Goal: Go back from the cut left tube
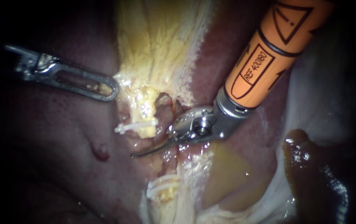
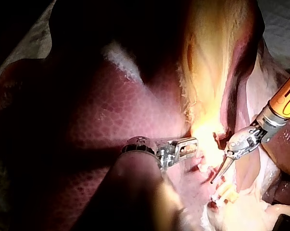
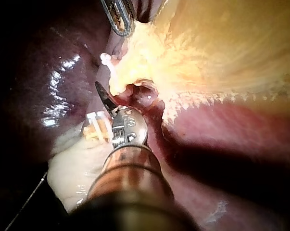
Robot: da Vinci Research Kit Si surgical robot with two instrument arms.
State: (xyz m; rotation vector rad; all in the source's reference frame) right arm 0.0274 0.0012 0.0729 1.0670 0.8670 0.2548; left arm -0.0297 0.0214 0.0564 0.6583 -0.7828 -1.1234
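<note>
Tube, left, cut (image 1: pixel 146 120): lies in two stumps near the middle of the endoscope view. Upper stump, yellow, hangs from the yellow tissue (image 1: pixel 157 45) and carries one white clip (image 1: pixel 138 125) across its end. Lower stump (image 1: pixel 167 194) sits well below it, with two white clips (image 1: pixel 160 183) side by side. An open gap separates the two (so the cut reads as complete).

Right tool (image 1: pixel 141 153): curved blades on an orange-sleeved shaft entering from the upper right. Blades lie together as one thin dark curve, holding nothing. Tip rests in the gap between the stumps, just below the upper clip and near the raw ends, probably because the cut ran here.

Left tool (image 1: pixel 103 89): flat and slotted, entering from the left. Tip touches the edge of the yellow tissue just above the upper stump, apparently to draw it aside and expose the tube. Whether it grips tissue cannot be told.

Liver (image 1: pixel 57 137): dark red, beneath and around everything.

Fluid (image 1: pixel 227 178): brown, pooled to the right of the lower stump.

Step in hand, as judged: withdrawal of the right tool, not yet begun. The next move calls for drawing it out along its own shaft line, blades together. Risk: the curved tip catching the upper clip or a stump.
</note>
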